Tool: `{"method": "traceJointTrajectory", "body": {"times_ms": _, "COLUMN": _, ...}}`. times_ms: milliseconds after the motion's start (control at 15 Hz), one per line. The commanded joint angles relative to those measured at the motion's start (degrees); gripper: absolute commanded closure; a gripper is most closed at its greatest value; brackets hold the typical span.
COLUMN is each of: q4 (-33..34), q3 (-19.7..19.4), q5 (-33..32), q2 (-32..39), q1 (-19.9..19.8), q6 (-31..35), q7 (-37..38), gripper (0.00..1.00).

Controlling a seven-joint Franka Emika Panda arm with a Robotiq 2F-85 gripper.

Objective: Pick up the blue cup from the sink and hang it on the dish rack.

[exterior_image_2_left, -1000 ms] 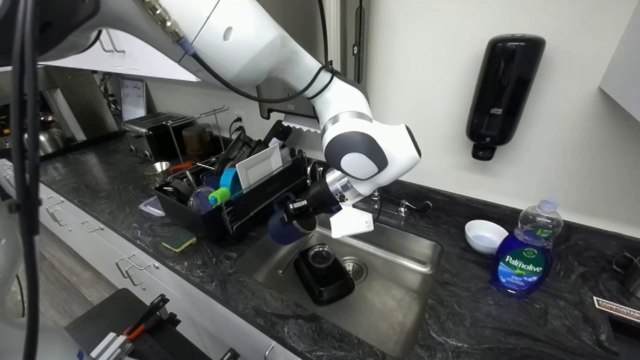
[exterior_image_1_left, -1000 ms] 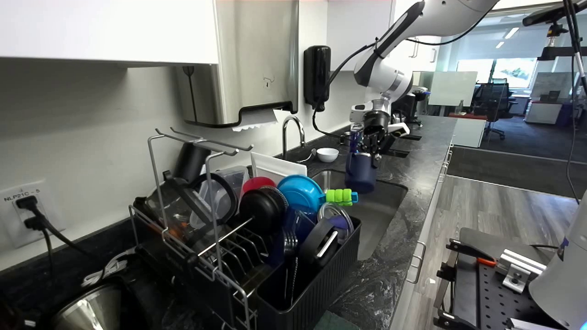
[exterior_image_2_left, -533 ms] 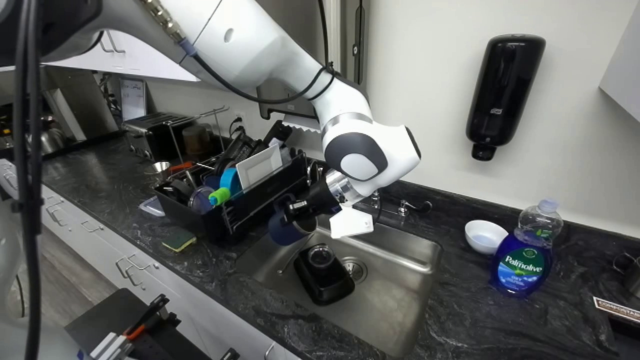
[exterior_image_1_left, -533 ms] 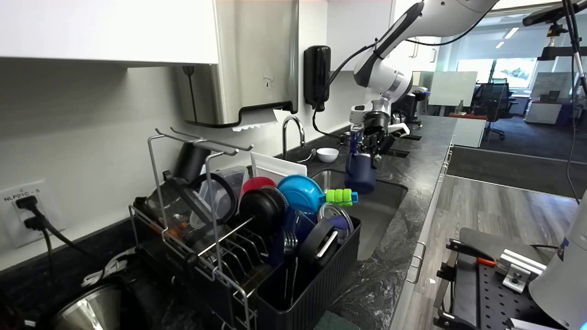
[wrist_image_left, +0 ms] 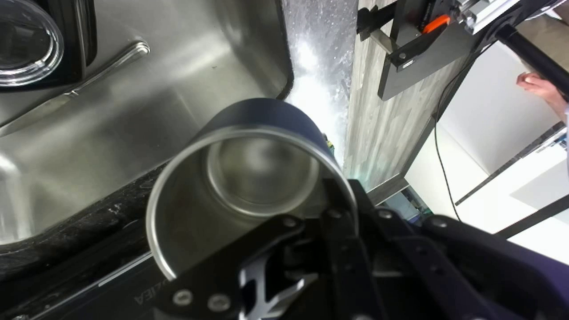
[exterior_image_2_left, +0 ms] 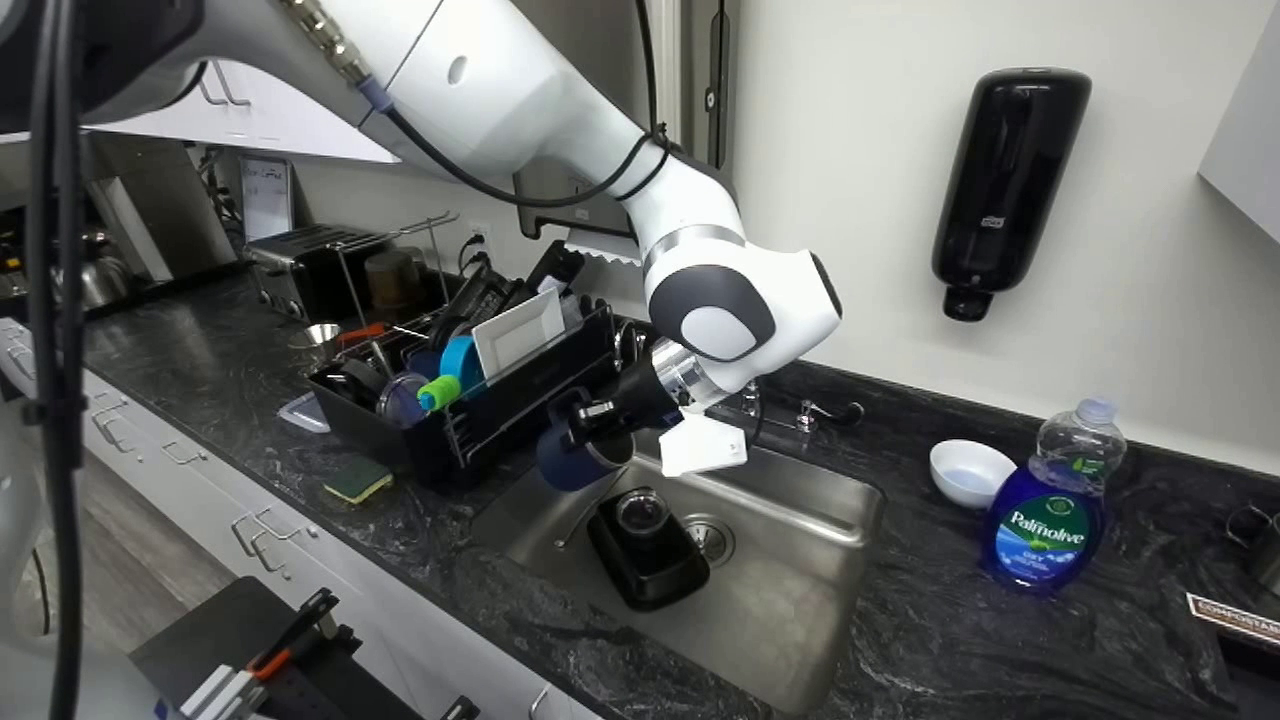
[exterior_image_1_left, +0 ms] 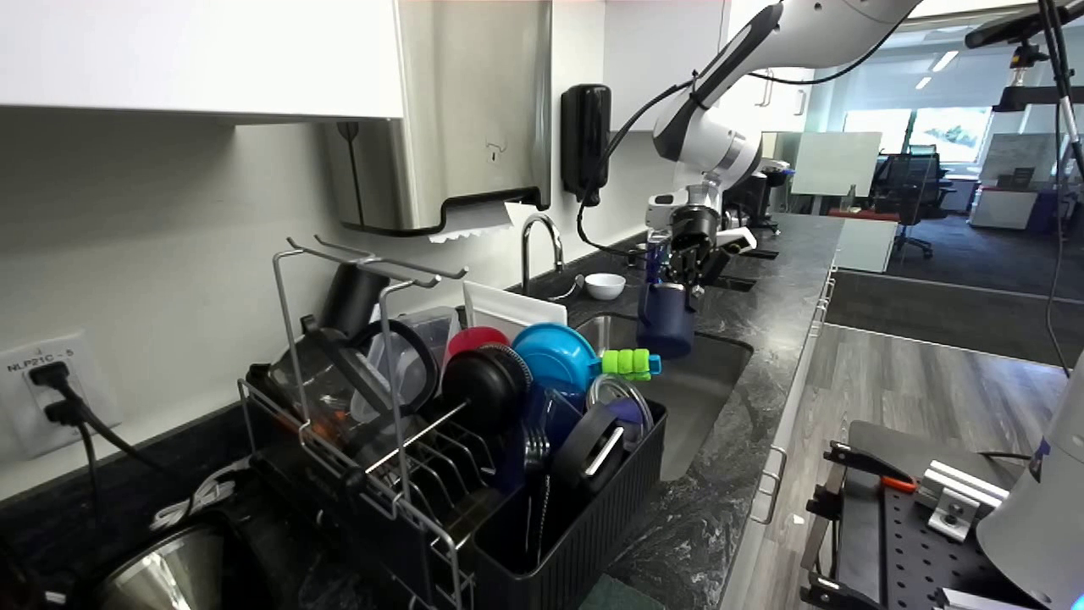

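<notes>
The dark blue cup [exterior_image_1_left: 666,326] hangs over the sink [exterior_image_1_left: 699,385], its open, steel-lined mouth toward the wrist. It also shows in an exterior view [exterior_image_2_left: 572,460] and in the wrist view [wrist_image_left: 266,115]. My gripper [wrist_image_left: 349,189] is shut on the cup's wall at the rim, one finger inside and one outside. The cup's handle [exterior_image_2_left: 564,402] points toward the rack. The dish rack [exterior_image_2_left: 540,385] stands beside the sink, filled with dishes. Its upper wire frame ends in hooks [exterior_image_1_left: 423,280], which show nothing hanging from their ends.
A black container [exterior_image_2_left: 655,570] and a utensil [wrist_image_left: 129,55] lie in the sink. A white plate [exterior_image_2_left: 520,330] and a blue strainer [exterior_image_1_left: 555,352] stick up from the rack. A white bowl [exterior_image_2_left: 970,472], a soap bottle [exterior_image_2_left: 1048,520] and a sponge [exterior_image_2_left: 358,480] are on the counter.
</notes>
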Motion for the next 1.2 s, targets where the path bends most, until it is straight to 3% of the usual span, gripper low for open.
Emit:
{"method": "traceJointTrajectory", "body": {"times_ms": 0, "q4": 0.32, "q3": -1.23, "q5": 0.23, "q2": 0.19, "q1": 1.05, "q6": -0.42, "q7": -0.23, "gripper": 0.98}}
{"method": "traceJointTrajectory", "body": {"times_ms": 467, "q4": -2.49, "q3": -1.35, "q5": 6.36, "q2": -4.08, "q1": 0.04, "q6": -7.04, "q7": -5.6, "gripper": 0.98}}
{"method": "traceJointTrajectory", "body": {"times_ms": 1133, "q4": -12.25, "q3": -6.91, "q5": 22.22, "q2": -15.86, "q1": 1.19, "q6": -14.25, "q7": -16.63, "gripper": 0.98}}
